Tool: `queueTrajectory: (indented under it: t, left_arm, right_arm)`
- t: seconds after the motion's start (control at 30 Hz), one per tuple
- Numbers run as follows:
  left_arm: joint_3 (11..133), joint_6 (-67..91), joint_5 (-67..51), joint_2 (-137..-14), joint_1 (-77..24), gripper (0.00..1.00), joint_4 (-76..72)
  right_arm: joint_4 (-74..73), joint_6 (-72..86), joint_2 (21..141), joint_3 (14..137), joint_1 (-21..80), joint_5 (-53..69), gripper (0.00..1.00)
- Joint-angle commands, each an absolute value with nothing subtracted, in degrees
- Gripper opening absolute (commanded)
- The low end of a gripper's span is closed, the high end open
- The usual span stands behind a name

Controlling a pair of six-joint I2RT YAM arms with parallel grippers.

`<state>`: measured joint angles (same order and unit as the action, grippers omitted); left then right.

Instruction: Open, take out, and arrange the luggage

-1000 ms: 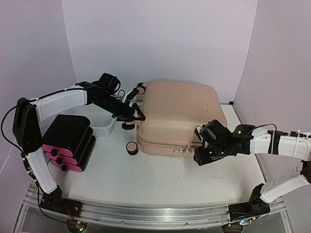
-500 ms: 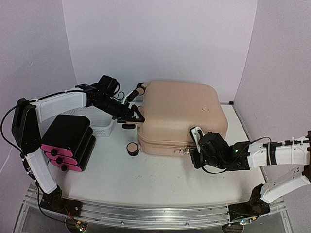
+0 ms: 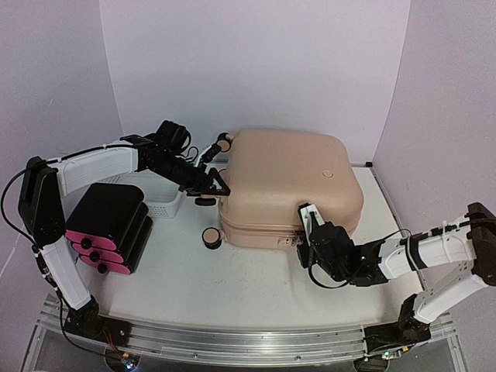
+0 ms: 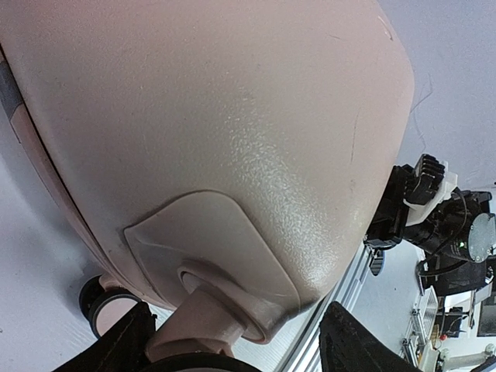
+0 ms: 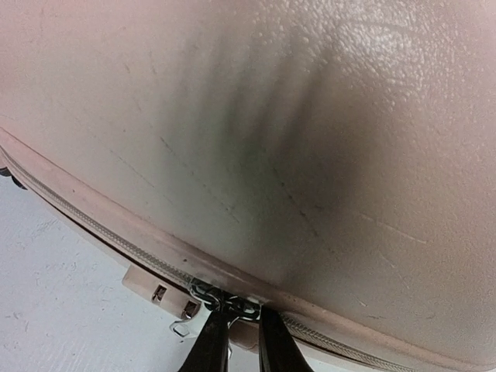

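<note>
- The luggage [image 3: 287, 178] lies flat on the table [image 3: 256, 287]; my right pincer [image 5: 240, 315] is clenched on its zipper pull [image 5: 225, 296], near side.
- My left pincer [image 4: 232, 349] is spread wide around a corner wheel leg [image 4: 205, 322].
- The leg's lower end is cut off.

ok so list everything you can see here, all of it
luggage: one, beige-pink, mid table, zipped shut
wheels: three showing, black with beige hubs, luggage's left end
zipper pulls: seemingly two, silver, luggage's near seam
drawer box: one, black with three pink fronts, near left
basket: one, white mesh, behind the drawer box
table: one, white, under everything
left pincer: one, black, open around a wheel mount
right pincer: one, black, pinched on the zipper pulls
</note>
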<state>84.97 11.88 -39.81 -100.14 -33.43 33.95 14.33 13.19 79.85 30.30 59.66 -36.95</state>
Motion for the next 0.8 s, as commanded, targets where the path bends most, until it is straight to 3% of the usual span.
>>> queueTrajectory:
  t: [0.0, 0.63, 0.77]
  left_arm:
    - [83.89, 11.52, -42.44, -99.29, -35.16, 0.72, 36.04]
    - [83.59, 11.82, -42.65, -98.03, -35.16, 0.68, 36.06]
    - [83.45, 11.7, -42.37, -97.52, -35.16, 0.68, 36.04]
  right_arm:
    - [21.58, 12.21, 81.67, 29.79, 59.33, -38.66, 0.14]
    - [25.64, 11.64, 87.73, 31.54, 59.06, -42.22, 0.31]
    - [25.68, 12.0, 88.75, 31.4, 57.72, -41.64, 0.28]
